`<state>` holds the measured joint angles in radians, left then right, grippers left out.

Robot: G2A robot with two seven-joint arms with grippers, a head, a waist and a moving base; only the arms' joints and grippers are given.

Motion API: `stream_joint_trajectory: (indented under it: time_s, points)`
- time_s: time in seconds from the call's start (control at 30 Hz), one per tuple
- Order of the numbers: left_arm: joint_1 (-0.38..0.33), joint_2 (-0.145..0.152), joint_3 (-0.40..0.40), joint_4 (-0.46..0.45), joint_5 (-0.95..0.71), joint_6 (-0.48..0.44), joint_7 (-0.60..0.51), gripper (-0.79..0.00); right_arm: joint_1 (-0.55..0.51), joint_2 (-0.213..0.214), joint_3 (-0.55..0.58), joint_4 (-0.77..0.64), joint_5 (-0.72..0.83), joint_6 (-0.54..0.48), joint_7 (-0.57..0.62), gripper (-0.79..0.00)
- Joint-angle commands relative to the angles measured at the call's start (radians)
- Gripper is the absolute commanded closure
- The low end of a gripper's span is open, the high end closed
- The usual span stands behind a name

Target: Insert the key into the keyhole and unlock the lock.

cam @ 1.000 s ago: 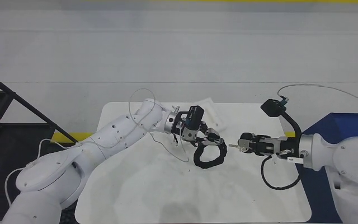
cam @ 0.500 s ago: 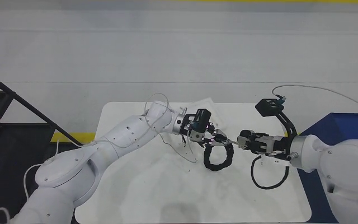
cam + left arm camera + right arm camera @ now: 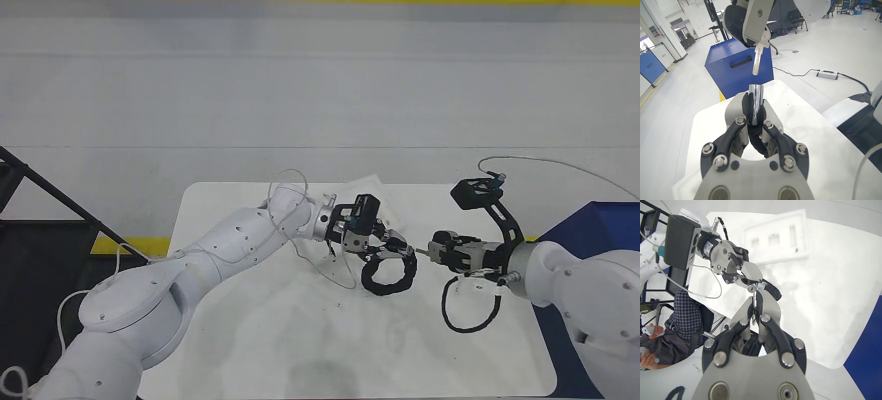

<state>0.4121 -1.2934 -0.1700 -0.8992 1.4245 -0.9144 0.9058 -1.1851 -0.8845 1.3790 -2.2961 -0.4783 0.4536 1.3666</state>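
Closest in, the left gripper (image 3: 753, 103) has its jaws pinched tight round the lock (image 3: 756, 92). It grips the shiny barrel low down, with the keyhole end poking clear. That looks the smart place to hold it: the chrome seems slick, and the black cable (image 3: 774, 292) drooping off the barrel is floppy and would likely swing. Just past the barrel's mouth hangs the key (image 3: 758, 58), tip just short of the opening, not in yet, leaning a touch off the barrel's line. It looks a thin, stiff, light sliver of metal, apt to twist if it goes in crooked, so the head is the place to grip. That's exactly where the right gripper (image 3: 755, 40) pinches it, jaws pressed flat on the head, blade free. Both are above the table (image 3: 250, 340), and at its far edge lies a white foam tray (image 3: 776, 237).
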Motion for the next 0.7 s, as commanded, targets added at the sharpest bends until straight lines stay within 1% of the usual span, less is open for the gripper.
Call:
stream_joint_trajectory:
  time_s: [0.0, 0.33, 0.67]
  points:
    - [0.0, -0.005, 0.0, 0.01, 0.007, 0.002, 0.002, 0.0, 0.004, 0.006, -0.012, 0.006, 0.004, 0.005, -0.005, 0.0]
    - [0.001, -0.024, 0.0, 0.039, 0.052, 0.027, 0.026, 0.0, 0.032, 0.04, -0.075, 0.022, 0.028, 0.029, -0.029, 0.0]
    - [0.002, -0.03, 0.0, 0.043, 0.056, 0.024, 0.024, 0.0, 0.075, 0.072, -0.129, 0.035, 0.048, 0.068, -0.068, 0.0]
